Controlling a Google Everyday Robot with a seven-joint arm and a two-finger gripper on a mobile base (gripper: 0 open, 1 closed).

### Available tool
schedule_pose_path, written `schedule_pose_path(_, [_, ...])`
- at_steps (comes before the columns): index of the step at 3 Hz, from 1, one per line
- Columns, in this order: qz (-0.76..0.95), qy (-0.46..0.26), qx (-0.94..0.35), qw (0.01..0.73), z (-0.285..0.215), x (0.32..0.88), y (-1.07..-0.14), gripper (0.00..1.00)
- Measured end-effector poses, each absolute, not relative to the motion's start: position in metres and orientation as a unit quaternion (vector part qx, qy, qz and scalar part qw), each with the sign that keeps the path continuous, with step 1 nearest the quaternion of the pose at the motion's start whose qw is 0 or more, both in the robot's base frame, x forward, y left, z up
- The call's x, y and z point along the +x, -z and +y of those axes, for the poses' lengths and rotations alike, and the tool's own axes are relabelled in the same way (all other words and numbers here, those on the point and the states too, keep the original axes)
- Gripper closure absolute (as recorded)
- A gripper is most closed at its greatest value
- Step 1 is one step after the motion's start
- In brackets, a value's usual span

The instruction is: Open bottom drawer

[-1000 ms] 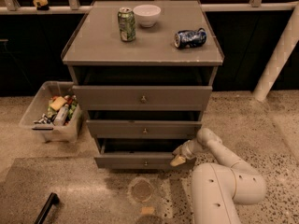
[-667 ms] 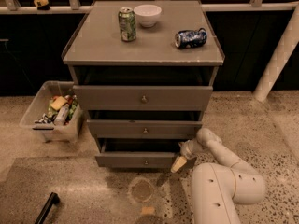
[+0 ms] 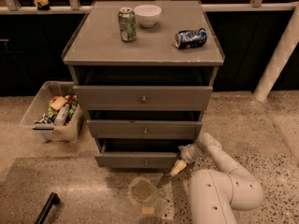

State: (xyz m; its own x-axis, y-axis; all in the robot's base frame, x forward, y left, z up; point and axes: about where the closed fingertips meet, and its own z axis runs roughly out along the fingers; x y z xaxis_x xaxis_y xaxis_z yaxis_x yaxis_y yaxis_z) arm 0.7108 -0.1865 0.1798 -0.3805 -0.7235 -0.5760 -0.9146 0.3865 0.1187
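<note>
The bottom drawer (image 3: 126,160) stands pulled out at the foot of the cabinet (image 3: 140,45) and has not shifted, but the gripper (image 3: 177,168) has sunk toward 6 o'clock and is now just off the drawer's 4 o'clock corner. It is spread wide. The pull looks finished, and the drop reads as a retreat.

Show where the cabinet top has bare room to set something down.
The cabinet top is bare across its front strip, ahead of the green can, white bowl and tipped blue can; so is the left strip beside the green can. The back has room at the right. The tool sits at the right end of the bottom drawer.
</note>
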Motion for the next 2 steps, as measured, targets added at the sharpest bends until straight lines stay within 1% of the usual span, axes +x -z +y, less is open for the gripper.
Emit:
schedule_pose_path(1, [0.803,-0.231,-0.502,0.224,-0.1826,0.7009,-0.1646,0.0])
schedule_pose_path(2, [0.803,-0.231,-0.502,0.224,-0.1826,0.7009,-0.1648,0.1])
